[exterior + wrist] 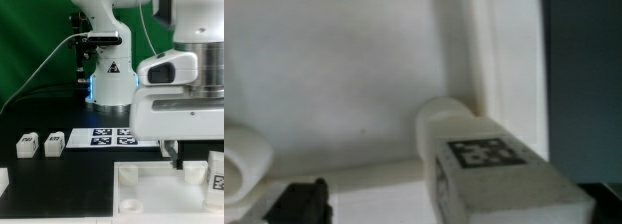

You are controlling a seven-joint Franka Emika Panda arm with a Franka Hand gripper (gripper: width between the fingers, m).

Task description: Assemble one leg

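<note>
In the wrist view a leg (486, 160), a small white chunky block with a black-and-white square marker, lies inside the large white tray-like piece (349, 70) against its raised wall. My gripper (446, 205) is low over it. One black fingertip (299, 200) shows, with a gap between it and the leg. The other finger is hidden. In the exterior view the gripper (190, 160) hangs over the tray-like piece (150, 190), and this leg (216, 175) stands at that view's right. Two more legs (27, 146) (53, 144) stand on the table at the exterior view's left.
The marker board (110, 135) lies behind the tray-like piece, in front of the arm's base (110, 85). A round corner socket (239, 165) of the tray-like piece is near my visible finger. Another white part (3, 181) sits at the exterior view's left edge.
</note>
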